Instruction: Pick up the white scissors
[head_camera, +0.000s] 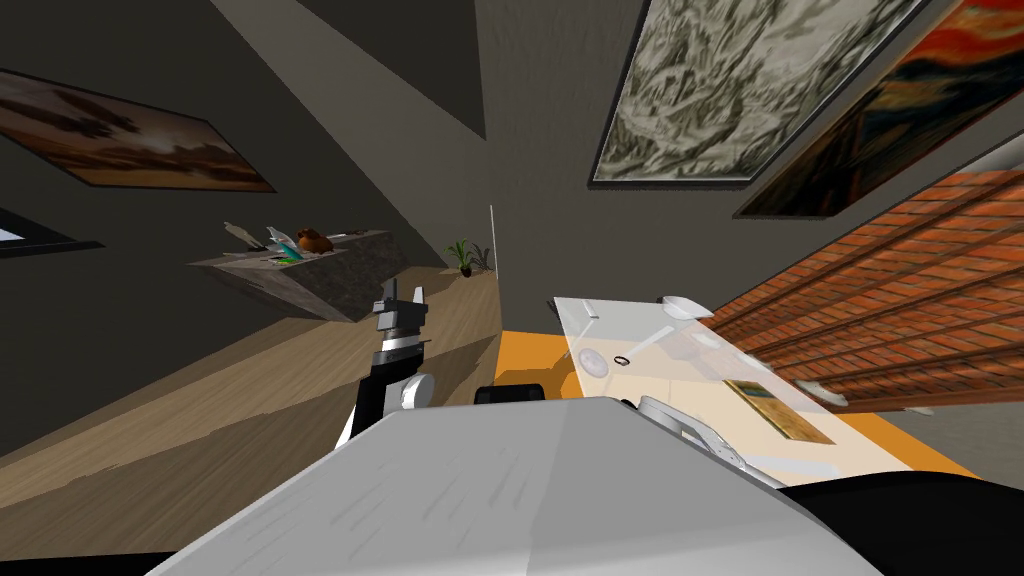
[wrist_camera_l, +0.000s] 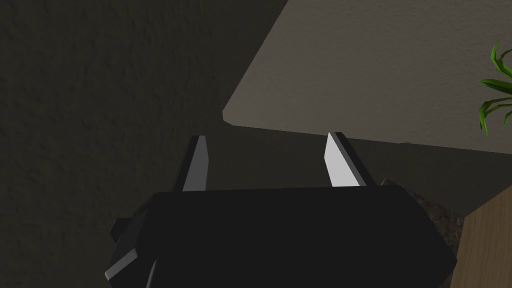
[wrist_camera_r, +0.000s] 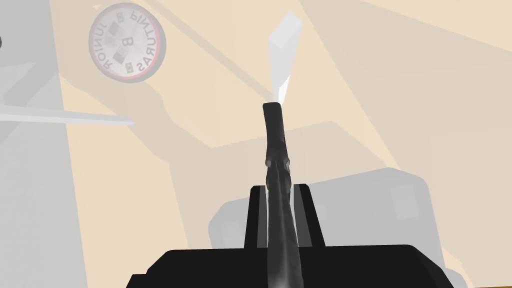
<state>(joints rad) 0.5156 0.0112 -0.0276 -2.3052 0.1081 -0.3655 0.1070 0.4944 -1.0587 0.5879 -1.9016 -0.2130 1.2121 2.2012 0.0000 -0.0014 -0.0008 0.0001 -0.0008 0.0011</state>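
Two thin fingers of the right pincer (wrist_camera_r: 280, 188) are clenched on the scissors with a dark grey handle and white blade (wrist_camera_r: 276, 135), pressing the handle's sides. The scissors stick straight out from the pincer, blade end farthest away, over the pale beige worktop (wrist_camera_r: 400, 100). The blade tip seems lifted off the surface, though contact is hard to judge. A round grey disc with a red rim and lettering (wrist_camera_r: 126, 42) lies on the worktop, well apart from the blade. The left pincer (wrist_camera_l: 267, 142) is released, its fingers spread with nothing between them, and is held ahead at the robot's left.
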